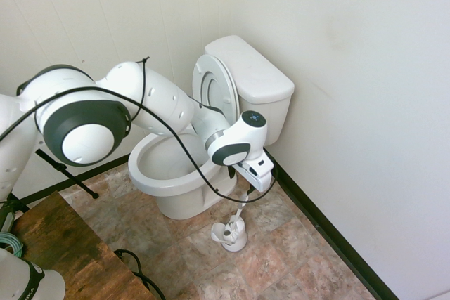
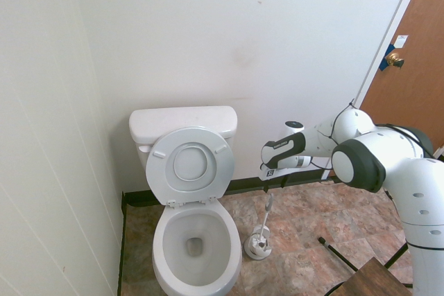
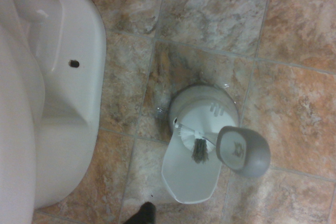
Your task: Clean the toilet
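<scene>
— Wrist view: where's the toilet?
— Just beside the spread, empty gripper, which hangs over the toilet brush.
— Looks?
— Glossy white, lid raised, on tiled floor.

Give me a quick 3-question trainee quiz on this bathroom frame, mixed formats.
1. True or false: the toilet has its lid raised.
2. The brush holder stands on: A) the tank B) the tiled floor C) the seat.
3. Fill in: the gripper hangs directly above the brush ______.

Key: 1 true. 2 B. 3 handle.
</scene>
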Controlling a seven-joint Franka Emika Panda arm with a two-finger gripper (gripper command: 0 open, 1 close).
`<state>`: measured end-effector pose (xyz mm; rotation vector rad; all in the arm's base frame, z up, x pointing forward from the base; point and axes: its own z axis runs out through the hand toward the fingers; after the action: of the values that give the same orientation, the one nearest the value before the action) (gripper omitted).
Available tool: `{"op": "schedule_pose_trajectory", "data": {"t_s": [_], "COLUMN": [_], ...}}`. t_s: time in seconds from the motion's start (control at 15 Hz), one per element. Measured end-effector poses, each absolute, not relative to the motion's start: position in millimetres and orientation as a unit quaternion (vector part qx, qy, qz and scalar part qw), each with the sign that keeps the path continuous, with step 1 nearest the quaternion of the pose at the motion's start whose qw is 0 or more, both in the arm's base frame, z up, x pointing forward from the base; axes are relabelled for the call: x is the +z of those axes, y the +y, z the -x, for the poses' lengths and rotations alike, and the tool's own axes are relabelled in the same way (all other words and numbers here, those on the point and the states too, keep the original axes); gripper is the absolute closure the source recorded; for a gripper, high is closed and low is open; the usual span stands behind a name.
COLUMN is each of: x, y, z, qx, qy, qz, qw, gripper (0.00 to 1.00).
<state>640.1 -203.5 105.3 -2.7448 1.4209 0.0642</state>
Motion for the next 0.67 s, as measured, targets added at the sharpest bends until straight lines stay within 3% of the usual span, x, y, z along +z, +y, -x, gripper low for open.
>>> {"op": "schedule_pose_trajectory", "data": {"t_s": [0.67], "x": [15], "y": [-235], "z": [-664], "qx": [0.065], "qy": [0.472], "qz": [0.879], "qw": [0.027], "gripper": [0.00]}}
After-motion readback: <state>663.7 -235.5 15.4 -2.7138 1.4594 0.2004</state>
